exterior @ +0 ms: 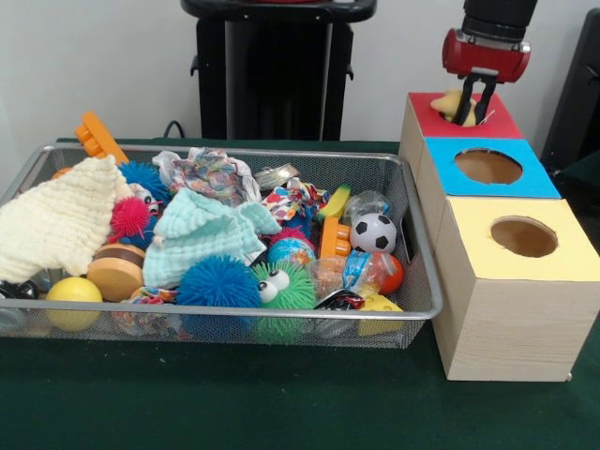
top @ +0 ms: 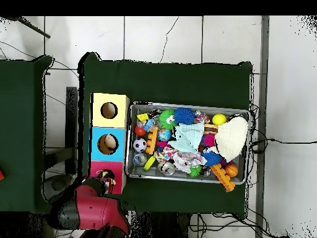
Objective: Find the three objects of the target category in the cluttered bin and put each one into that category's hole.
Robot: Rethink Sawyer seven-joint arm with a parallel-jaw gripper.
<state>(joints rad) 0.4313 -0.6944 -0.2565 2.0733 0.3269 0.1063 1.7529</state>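
Note:
My gripper (exterior: 475, 112) hangs right over the hole of the red-topped box (exterior: 497, 124), the farthest of three boxes. Its fingers are shut on a small pale yellow object (exterior: 452, 101) that sits at the hole's mouth; its shape is partly hidden. In the overhead view the gripper (top: 106, 180) covers part of the red box (top: 99, 168), and the hole can still be seen. The wire bin (exterior: 412, 211) holds mixed toys and cloths: a soccer ball (exterior: 374, 232), a blue spiky ball (exterior: 217, 281), a green fuzzy toy with eyes (exterior: 283, 286), a yellow ball (exterior: 73, 292).
A blue-topped box (exterior: 536, 180) and a yellow-topped box (exterior: 469, 225) stand in a row beside the bin's right side, each with an open round hole. A cream cloth (exterior: 56, 220) and a mint cloth (exterior: 202, 234) cover part of the bin.

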